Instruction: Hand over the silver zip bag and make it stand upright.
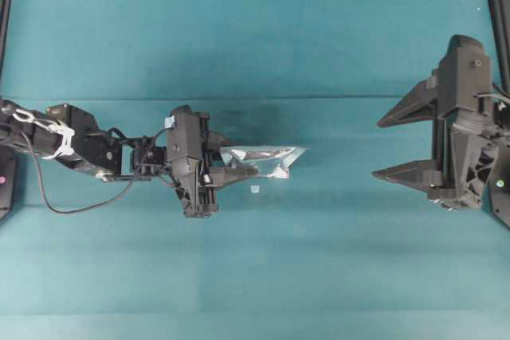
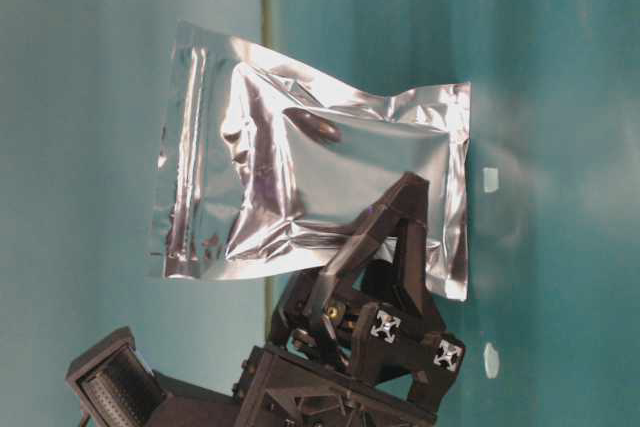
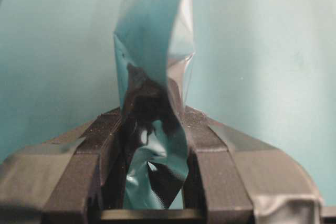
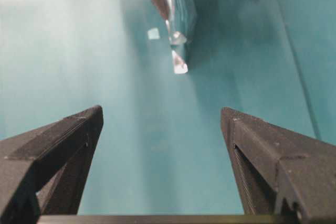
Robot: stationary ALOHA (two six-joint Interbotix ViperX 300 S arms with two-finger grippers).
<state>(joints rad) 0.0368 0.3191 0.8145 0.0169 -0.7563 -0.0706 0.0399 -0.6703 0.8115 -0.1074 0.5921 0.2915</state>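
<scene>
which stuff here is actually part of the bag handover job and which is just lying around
Part of the job:
- silver zip bag, standing on the table
- left hand, shut on the bag
- right hand, open wide, apart from the bag

Just lying about:
- small white speck on the teal table, beside the bag

crinkled silver zip bag (image 2: pixel 330 197) held upright, edge-on.
</scene>
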